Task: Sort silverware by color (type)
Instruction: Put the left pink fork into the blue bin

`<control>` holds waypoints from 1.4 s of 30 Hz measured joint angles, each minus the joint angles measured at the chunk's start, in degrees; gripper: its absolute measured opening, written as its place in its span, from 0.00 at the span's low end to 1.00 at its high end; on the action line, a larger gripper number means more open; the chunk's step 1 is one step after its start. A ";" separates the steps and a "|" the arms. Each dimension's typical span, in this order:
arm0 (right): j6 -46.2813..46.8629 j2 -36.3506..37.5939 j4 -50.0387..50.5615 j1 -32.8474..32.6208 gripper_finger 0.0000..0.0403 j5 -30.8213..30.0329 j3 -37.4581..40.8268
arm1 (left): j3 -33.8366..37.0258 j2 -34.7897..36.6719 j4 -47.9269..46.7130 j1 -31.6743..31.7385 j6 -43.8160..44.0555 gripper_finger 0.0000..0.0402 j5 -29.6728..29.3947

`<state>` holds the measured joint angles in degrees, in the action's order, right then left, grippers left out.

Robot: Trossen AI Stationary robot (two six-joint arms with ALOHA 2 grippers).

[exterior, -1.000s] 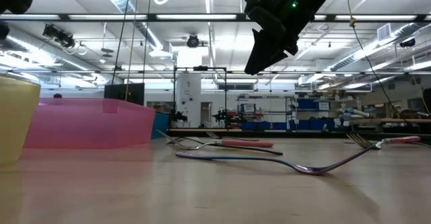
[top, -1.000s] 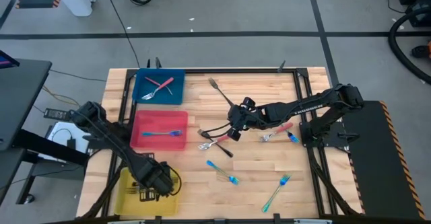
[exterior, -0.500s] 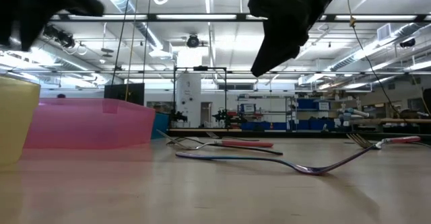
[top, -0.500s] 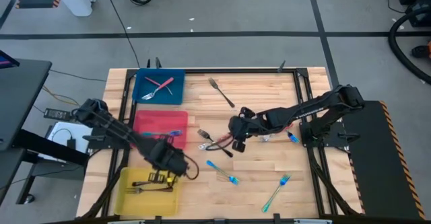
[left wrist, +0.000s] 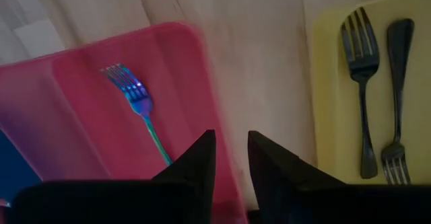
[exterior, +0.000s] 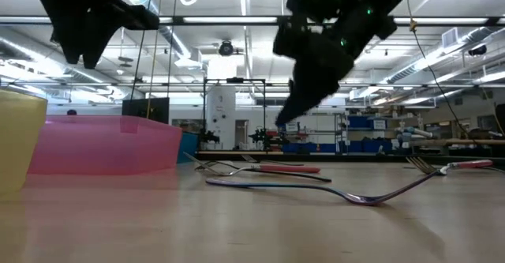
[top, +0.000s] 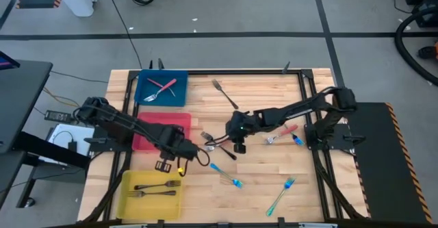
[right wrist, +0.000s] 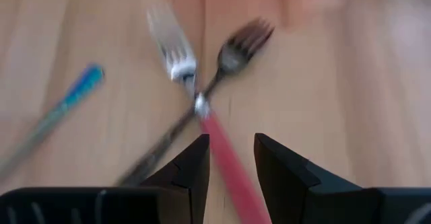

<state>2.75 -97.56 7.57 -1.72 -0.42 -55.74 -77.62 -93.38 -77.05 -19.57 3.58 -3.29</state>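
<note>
Hovering directly over a crossed pair of forks, the right gripper [top: 237, 137] has its fingers a narrow gap apart and empty. Just ahead of its fingertips in the right wrist view lie a red-handled fork [right wrist: 222, 150] and an all-dark fork [right wrist: 229, 59], their shafts crossing and touching. That crossing is the risk: the jaws could pinch both shafts together, or catch the dark one and drag the red one along, so the wrong type lands in a tray. A slim handle lying flat on the table [top: 260, 180] may also slide out of the fingers.

To one side of this gripper lies a blue-handled fork [top: 226, 175], and farther toward the table's near corner another teal fork [top: 280, 194]. Beyond, under the right arm, rests a second red fork [top: 281, 132], and near the far edge a lone dark fork [top: 224, 93].

The left gripper [top: 171, 155], jaws slightly apart and holding nothing, hangs between the red tray [top: 145, 129] and the yellow tray [top: 130, 199]; I judge the two grippers near enough to crowd one another. The blue tray [top: 179, 81] sits farthest off.
</note>
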 joint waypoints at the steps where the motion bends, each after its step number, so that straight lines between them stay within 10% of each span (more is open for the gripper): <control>1: -1.06 -1.08 -0.17 0.22 0.31 0.60 0.04 | 0.00 0.16 -0.01 0.63 -0.12 0.22 0.00; 17: -11.91 -10.76 -5.27 0.81 0.31 2.03 -0.32 | 0.00 0.50 4.19 4.02 0.49 0.22 0.04; 42: 6.50 -7.71 -1.87 -1.55 0.15 -1.68 0.11 | 4.33 0.50 16.56 4.02 2.27 0.22 -0.15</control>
<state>9.25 -105.27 5.70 -3.27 -2.10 -55.64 -73.29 -92.88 -60.49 -15.55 5.85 -3.44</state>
